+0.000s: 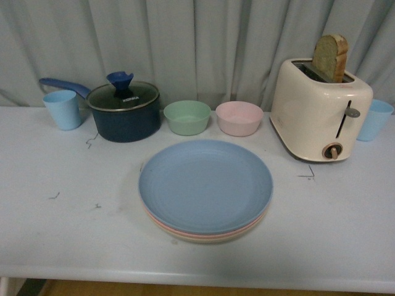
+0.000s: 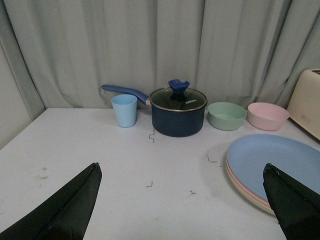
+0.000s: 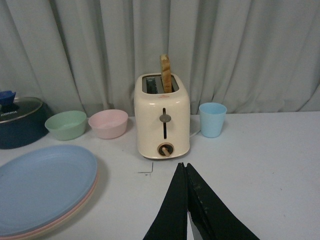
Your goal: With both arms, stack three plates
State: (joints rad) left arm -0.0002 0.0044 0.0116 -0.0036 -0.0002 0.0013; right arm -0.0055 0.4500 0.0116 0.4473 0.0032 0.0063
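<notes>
The three plates lie in one stack at the middle of the white table. The blue plate [image 1: 205,184] is on top, a pink plate's rim [image 1: 185,233] shows under it, and the beige plate's rim [image 1: 210,239] is at the bottom. The stack also shows in the left wrist view [image 2: 280,165] and the right wrist view [image 3: 42,182]. Neither arm shows in the front view. My left gripper [image 2: 182,167] is open and empty, above bare table left of the stack. My right gripper [image 3: 183,165] is shut and empty, above the table right of the stack.
Behind the stack stand a green bowl [image 1: 187,116] and a pink bowl [image 1: 239,118]. A dark blue lidded pot [image 1: 123,110] and a light blue cup [image 1: 62,109] are at the back left. A cream toaster [image 1: 319,109] holding bread and another blue cup [image 1: 374,119] are at the right.
</notes>
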